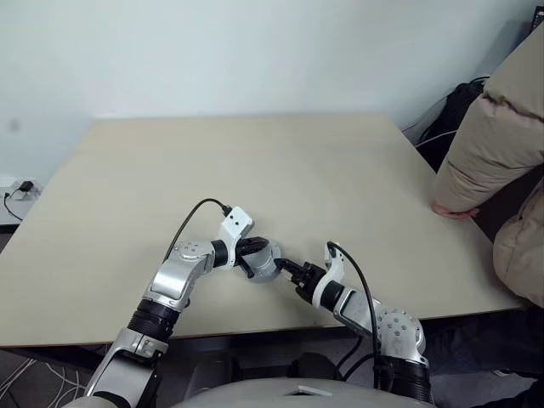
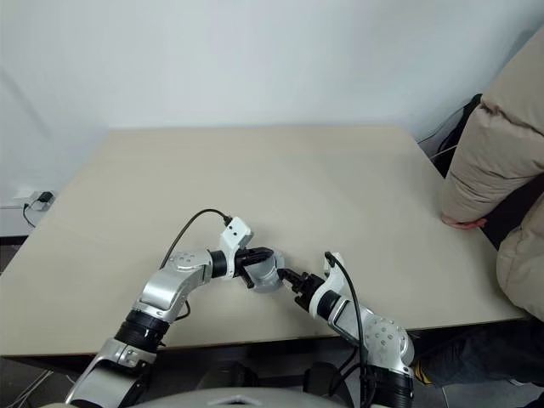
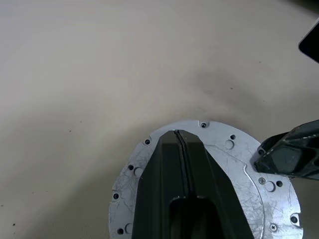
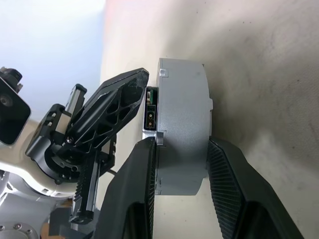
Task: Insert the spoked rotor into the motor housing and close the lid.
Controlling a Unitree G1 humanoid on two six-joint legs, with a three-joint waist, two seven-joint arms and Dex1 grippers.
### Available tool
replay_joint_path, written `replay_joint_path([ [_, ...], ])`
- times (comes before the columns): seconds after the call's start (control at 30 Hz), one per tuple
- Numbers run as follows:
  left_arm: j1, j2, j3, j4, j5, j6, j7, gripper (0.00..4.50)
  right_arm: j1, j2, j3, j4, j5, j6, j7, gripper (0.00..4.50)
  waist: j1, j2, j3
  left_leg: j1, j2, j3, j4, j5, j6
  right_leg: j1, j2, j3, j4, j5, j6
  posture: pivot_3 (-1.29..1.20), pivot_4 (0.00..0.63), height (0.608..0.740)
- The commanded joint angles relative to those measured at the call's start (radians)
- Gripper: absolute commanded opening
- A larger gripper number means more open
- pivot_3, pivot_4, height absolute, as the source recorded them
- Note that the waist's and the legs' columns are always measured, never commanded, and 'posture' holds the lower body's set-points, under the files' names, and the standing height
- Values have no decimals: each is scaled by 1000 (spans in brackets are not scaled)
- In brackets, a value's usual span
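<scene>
Near the table's [image 1: 127,187] front edge, right gripper [image 4: 182,164] clamps the grey motor housing [image 4: 182,124] edgewise; left gripper [image 3: 179,137], fingers together, covers its lid [image 3: 234,169]; interior hidden.

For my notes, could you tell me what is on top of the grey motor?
The left hand, shut, lies across the motor face. The right hand clamps its sides. Its inside is hidden.

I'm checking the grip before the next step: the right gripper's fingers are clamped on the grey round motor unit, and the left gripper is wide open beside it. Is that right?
Not quite. The right gripper does clamp the grey motor unit between its fingers, but the left gripper is shut, not wide open: the left wrist view shows its two fingers pressed together, lying over the unit's flat silver face.
</scene>
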Motion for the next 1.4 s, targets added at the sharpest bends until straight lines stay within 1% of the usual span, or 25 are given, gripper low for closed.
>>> replay_joint_path([
  [0.03, 14, 3, -23, 10, 7, 14, 1, 0, -33, 14, 64, -59, 58, 34, 63, 1198, -1, 0, 0, 0, 0, 0, 0, 0, 0, 0, 0, 0, 0, 0, 0, 0, 0, 740],
  [0.23, 21, 5, -21, 1, 6, 18, 1, 0, -30, 7, 86, -54, 53, 70, 81, 1198, -8, 0, 0, 1, 1, 0, 0, 0, 0, 0, 1, 0, 0, 0, 0, 0, 0, 740],
  [0.67, 26, 7, -30, -4, 5, 21, -2, 0, -29, 9, 95, -54, 35, 74, 93, 1198, -9, 0, 0, 2, 1, 0, 0, 1, -1, 1, 3, 0, 1, 0, 0, 0, 0, 740],
  [0.7, 26, 8, -30, -4, 5, 21, -3, 0, -29, 8, 96, -53, 37, 75, 96, 1910, -9, 0, 0, 3, 1, 0, 0, 1, -1, 1, 3, 1, 2, 0, 0, 0, 0, 740],
  [0.73, 26, 8, -31, -4, 5, 21, -3, 0, -30, 9, 98, -54, 37, 75, 98, 2121, -9, 0, 0, 3, 1, 0, 0, 1, -1, 1, 3, 1, 1, 0, 0, 0, 0, 740],
  [0.77, 26, 8, -32, -3, 5, 20, -2, 0, -30, 10, 99, -53, 38, 74, 102, 2541, -8, 0, 0, 2, 2, 0, 0, 1, -1, 1, 4, 1, 2, 0, 0, 0, 0, 740],
  [0.8, 26, 8, -32, -2, 5, 19, -2, 0, -31, 12, 99, -51, 40, 71, 107, 2760, -5, 0, 0, 2, 2, 0, 0, 1, -1, 1, 4, 0, 2, 0, 0, 0, 0, 740],
  [0.97, 26, 10, -34, -4, 3, 20, 1, 0, -47, 33, 91, -38, 51, 46, 123, 4407, -1, -1, 1, 2, 1, 0, 2, 1, -1, 2, 3, 0, 1, 0, 1, 0, 0, 740],
  [1.0, 26, 11, -34, -5, 3, 21, 1, 0, -51, 38, 88, -35, 49, 39, 120, 4461, -2, -1, 1, 2, 1, 0, 2, 1, -1, 2, 2, 1, 1, 1, 1, 0, 0, 740],
  [1.27, 37, 18, -35, -16, -1, 25, 5, 0, -47, 56, 36, -32, 54, -3, 87, 4461, -2, -1, 1, 1, 1, 0, 1, 1, -1, 0, 1, 0, 1, 2, 1, 0, 0, 740],
  [1.37, 39, 20, -34, -21, -3, 29, 5, 0, -42, 61, 15, -36, 64, -12, 73, 3881, -1, -1, 1, 0, 1, 0, 1, 1, -1, 0, 1, 1, 1, 2, 1, 0, 0, 740],
  [1.4, 40, 20, -34, -21, -3, 30, 5, 0, -41, 60, 11, -37, 67, -13, 70, 3588, -1, -1, 1, 0, 1, 0, 1, 1, -1, -1, 1, 1, 1, 2, 1, 0, 0, 740],
])
